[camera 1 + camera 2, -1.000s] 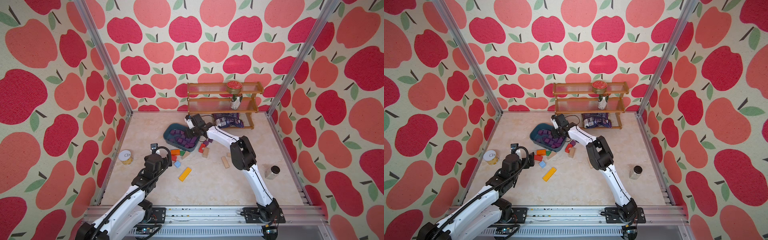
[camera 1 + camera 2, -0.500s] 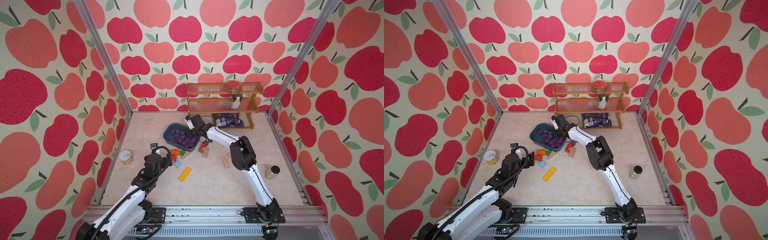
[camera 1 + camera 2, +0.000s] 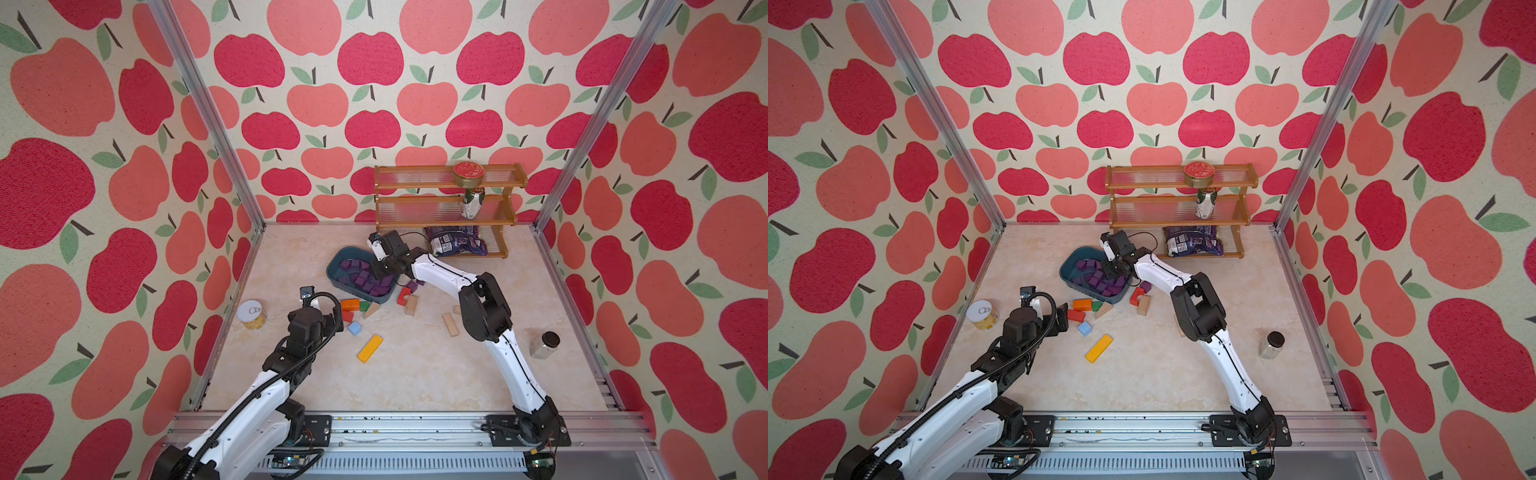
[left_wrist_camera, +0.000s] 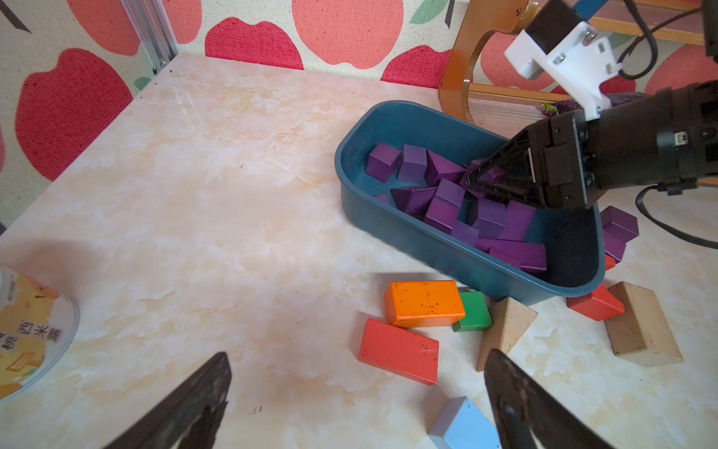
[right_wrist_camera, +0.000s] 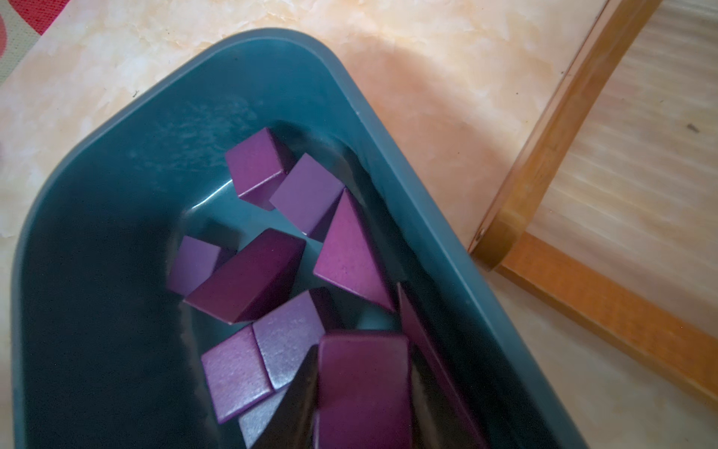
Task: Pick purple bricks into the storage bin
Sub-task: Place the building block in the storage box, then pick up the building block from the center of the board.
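The right hand (image 4: pixel 476 180) has narrowed its jaws, gripping a purple brick (image 5: pixel 363 388) directly over the storage bin (image 4: pixel 392 229); the left hand (image 4: pixel 357 353) gapes open, well apart.

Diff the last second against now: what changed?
Right end effector, low in the bin, seems to have tightened onto a purple brick; its arm barely shifted. Nothing let go. Left end effector open and parked as before; bin and loose blocks unmoved.
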{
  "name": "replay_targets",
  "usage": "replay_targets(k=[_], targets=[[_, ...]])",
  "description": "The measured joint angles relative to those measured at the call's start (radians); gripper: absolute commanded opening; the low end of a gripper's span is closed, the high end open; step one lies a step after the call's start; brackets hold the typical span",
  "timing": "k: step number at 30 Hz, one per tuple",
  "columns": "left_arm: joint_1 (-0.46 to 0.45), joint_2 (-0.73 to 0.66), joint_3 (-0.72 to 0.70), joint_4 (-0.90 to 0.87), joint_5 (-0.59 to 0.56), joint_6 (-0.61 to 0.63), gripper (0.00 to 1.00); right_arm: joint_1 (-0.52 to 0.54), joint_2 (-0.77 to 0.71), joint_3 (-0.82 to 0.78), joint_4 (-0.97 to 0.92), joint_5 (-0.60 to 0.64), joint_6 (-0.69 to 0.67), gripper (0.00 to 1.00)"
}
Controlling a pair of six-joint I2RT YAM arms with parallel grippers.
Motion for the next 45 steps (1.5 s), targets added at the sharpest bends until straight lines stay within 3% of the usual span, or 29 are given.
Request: replay_targets(k=[11, 21, 30, 45], targets=[[0.004, 0.000, 0.000, 0.000, 0.000, 0.000, 0.99, 0.000, -0.012, 0.001, -0.032, 0.040, -0.023, 0.23], [0.011, 0.001, 0.000, 0.003, 0.011, 0.000, 0.99, -0.006, -0.018, -0.006, -0.042, 0.044, -0.056, 0.51], [0.011, 0.018, 0.000, 0.003, 0.019, 0.000, 0.99, -0.006, -0.091, -0.099, -0.024, 0.027, -0.080, 0.55], [0.012, 0.008, 0.000, 0.013, 0.080, 0.002, 0.99, -0.021, -0.465, -0.376, 0.026, 0.106, -0.079, 0.57]])
